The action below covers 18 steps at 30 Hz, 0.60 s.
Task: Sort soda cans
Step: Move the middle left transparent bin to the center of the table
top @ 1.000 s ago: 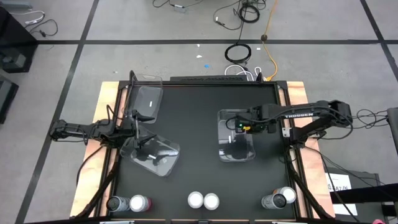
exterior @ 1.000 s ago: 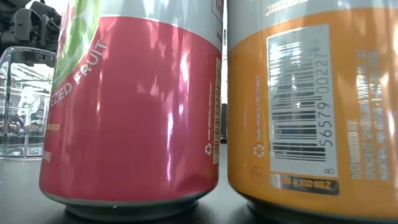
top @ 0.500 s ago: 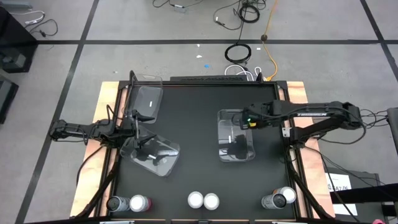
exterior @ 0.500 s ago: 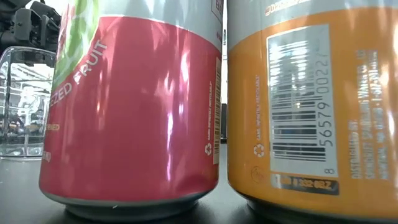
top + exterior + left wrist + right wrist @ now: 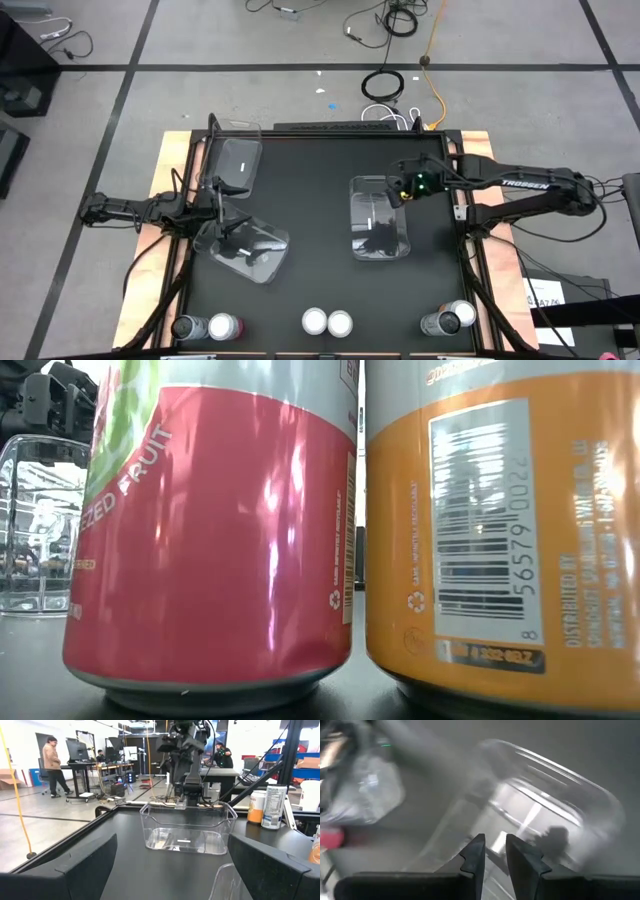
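Note:
Several soda cans stand upright along the table's near edge: a grey one (image 5: 188,327) and a pink-red one (image 5: 222,326) at the left, two pale-topped ones (image 5: 327,322) in the middle, and two (image 5: 450,320) at the right. The low view shows a pink-red can (image 5: 210,530) and an orange can (image 5: 500,530) from close up. My right gripper (image 5: 400,189) hangs above the far right corner of a clear bin (image 5: 378,220). Its fingers (image 5: 475,856) stand a narrow gap apart with nothing between them. My left gripper (image 5: 170,870) waits wide open at the table's left edge.
A second clear bin (image 5: 238,160) stands at the far left, and a third (image 5: 245,248) lies tilted just in front of my left gripper. The black table top between the bins and the row of cans is bare. People move about in the room beyond.
My right gripper has risen from just over the middle-right bin. It has drawn back toward the table's right and far edges and has rolled its wrist. The bin stays where it was.

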Available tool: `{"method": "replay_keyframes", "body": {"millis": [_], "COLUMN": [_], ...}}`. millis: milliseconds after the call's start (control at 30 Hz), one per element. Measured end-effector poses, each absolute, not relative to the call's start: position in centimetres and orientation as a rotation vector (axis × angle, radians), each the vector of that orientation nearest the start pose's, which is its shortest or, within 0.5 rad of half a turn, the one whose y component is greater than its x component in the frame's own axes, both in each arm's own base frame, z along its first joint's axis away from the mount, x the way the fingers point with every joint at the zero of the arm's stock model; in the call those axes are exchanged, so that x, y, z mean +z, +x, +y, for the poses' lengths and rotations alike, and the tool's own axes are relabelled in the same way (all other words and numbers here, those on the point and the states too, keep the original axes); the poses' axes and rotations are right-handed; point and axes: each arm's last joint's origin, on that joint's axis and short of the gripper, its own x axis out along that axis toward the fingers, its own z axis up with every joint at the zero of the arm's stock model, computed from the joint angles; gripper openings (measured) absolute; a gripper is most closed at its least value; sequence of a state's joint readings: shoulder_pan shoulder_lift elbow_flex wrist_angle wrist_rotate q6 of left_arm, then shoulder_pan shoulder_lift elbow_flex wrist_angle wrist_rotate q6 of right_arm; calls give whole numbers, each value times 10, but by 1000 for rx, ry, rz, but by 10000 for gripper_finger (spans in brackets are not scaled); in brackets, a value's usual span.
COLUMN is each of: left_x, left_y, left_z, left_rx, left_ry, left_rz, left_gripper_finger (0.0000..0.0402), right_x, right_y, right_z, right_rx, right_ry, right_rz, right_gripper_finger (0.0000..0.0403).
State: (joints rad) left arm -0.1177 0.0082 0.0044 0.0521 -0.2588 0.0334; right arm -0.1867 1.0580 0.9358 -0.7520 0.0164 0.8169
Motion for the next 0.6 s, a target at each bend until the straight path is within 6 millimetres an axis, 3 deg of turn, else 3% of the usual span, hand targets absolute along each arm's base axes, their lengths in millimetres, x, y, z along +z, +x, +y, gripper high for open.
{"method": "replay_keyframes", "body": {"millis": [167, 600], "left_x": [169, 169], "left_y": [97, 97], "left_z": [-4, -4], "left_rx": [142, 142], "left_ry": [24, 24], "left_rz": [-45, -45], "left_gripper_finger": [389, 389], "right_x": [286, 277], "right_y": [211, 203], "right_z": [-39, -37], "right_rx": [-438, -394], "right_ry": [755, 574], "right_rz": [759, 923], "right_gripper_finger": [71, 71]}}
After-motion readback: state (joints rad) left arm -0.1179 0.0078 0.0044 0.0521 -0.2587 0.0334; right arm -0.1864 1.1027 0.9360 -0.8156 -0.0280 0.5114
